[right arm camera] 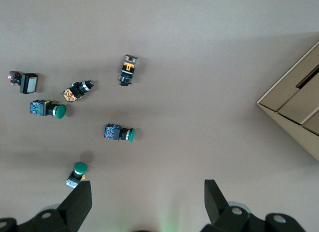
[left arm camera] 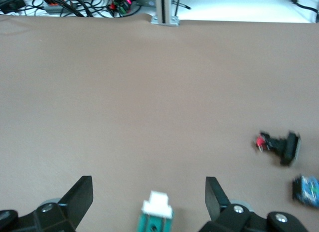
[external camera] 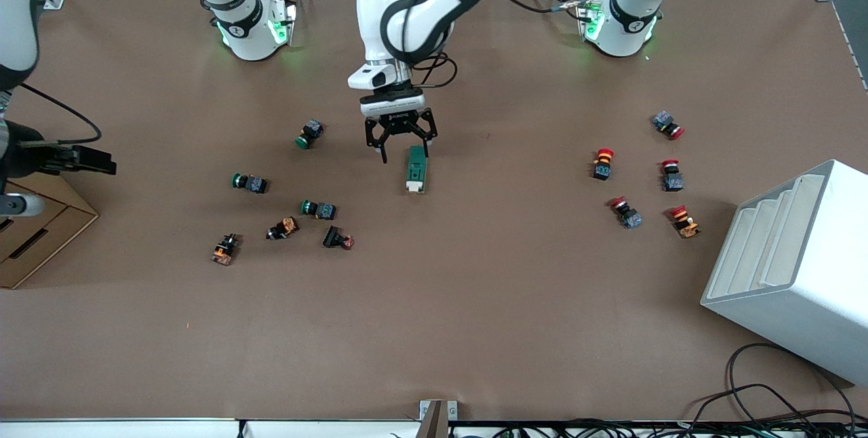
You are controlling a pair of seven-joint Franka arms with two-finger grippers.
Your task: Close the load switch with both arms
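While the left gripper [external camera: 400, 143] hangs open over the load switch [external camera: 416, 169] mid-table, a skewed descent could knock it sideways; right gripper [right arm camera: 148, 202] waits open, aside.

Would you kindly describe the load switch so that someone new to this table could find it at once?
Start at the left gripper, open over the middle of the table. The load switch lies flat just below it, between the green push buttons and the red ones. It alone is a long dark-green block with a white tab at its camera-side end.
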